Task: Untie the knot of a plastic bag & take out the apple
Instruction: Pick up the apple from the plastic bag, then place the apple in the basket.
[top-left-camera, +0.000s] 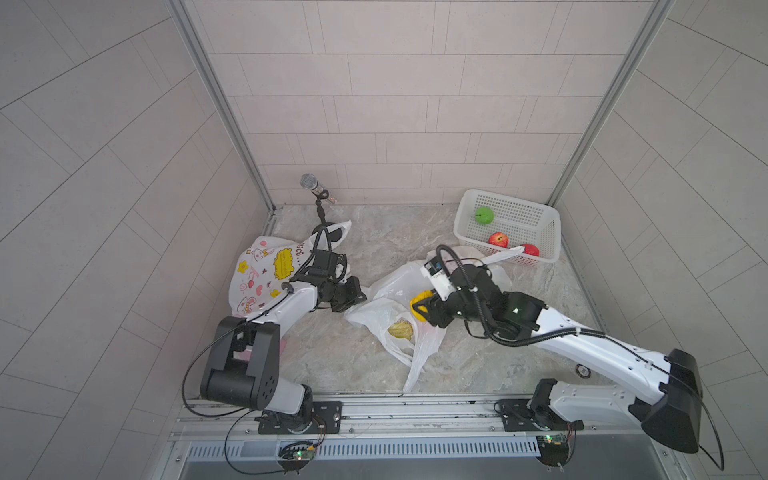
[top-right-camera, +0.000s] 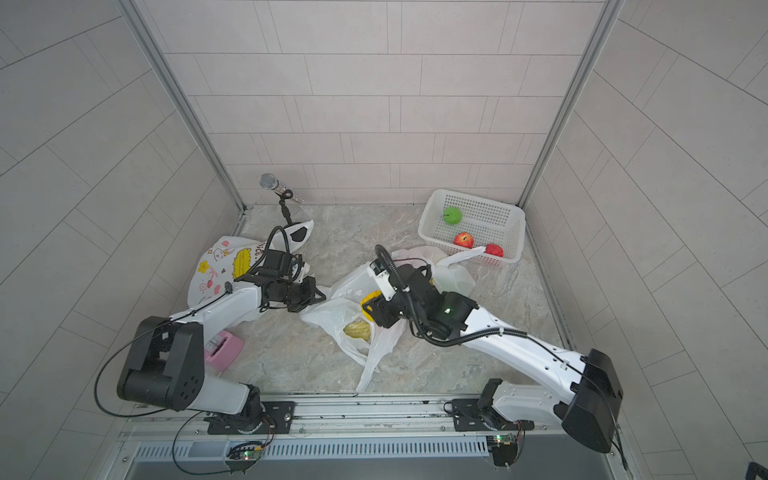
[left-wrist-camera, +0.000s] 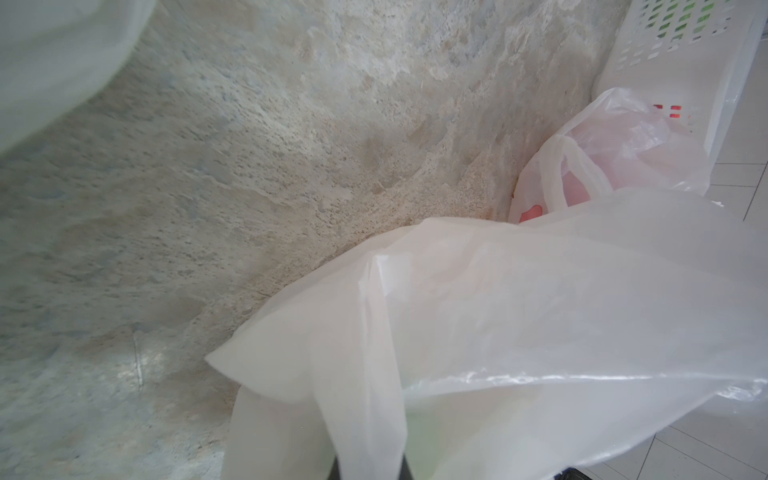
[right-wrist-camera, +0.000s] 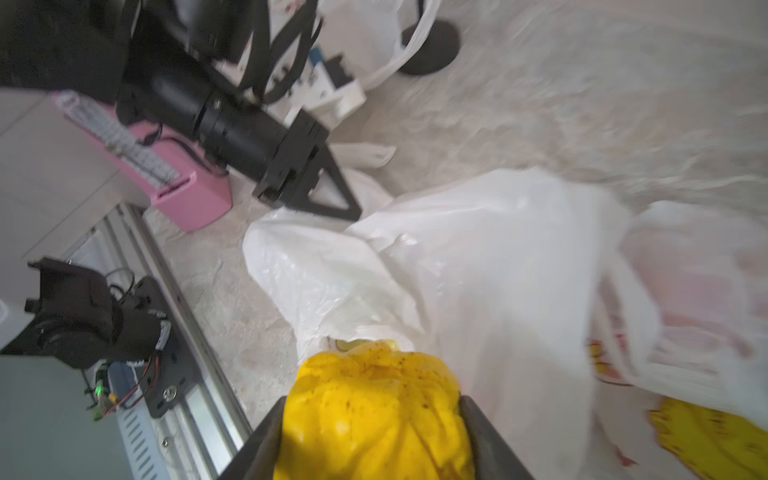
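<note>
In both top views the white bag (top-left-camera: 384, 286) lies crumpled at the middle of the counter (top-left-camera: 395, 237), with one loose handle trailing toward 6 o'clock. The left pincer (top-left-camera: 359, 300) comes in from 9 o'clock and is clamped tight on the bag's edge. Its wrist view shows film draped over the dark fingers (left-wrist-camera: 332, 469).

The right pincer (top-left-camera: 419, 308) reaches in from 4 o'clock. Its jaws are partly spread and pressed against both sides of a yellow fruit (right-wrist-camera: 374, 386), which is lobed and brown-speckled. The fruit sits at the bag's 3 o'clock side with film touching it. Whether it is the apple I cannot tell.

A yellow lump (top-left-camera: 401, 330) shows through the film at the bag's 6 o'clock side. A second bag (top-left-camera: 492, 276) lies toward 2 o'clock, with a strip of it against the basket (top-left-camera: 511, 200) in that corner. The basket holds a green apple (top-left-camera: 484, 215) and two red apples (top-left-camera: 498, 240).

A printed bag (top-left-camera: 257, 270) lies at 9 o'clock, partly under the left arm. A microphone (top-left-camera: 308, 181) stands at 11 o'clock, and a pink box (top-right-camera: 224, 349) sits at 8 o'clock.
</note>
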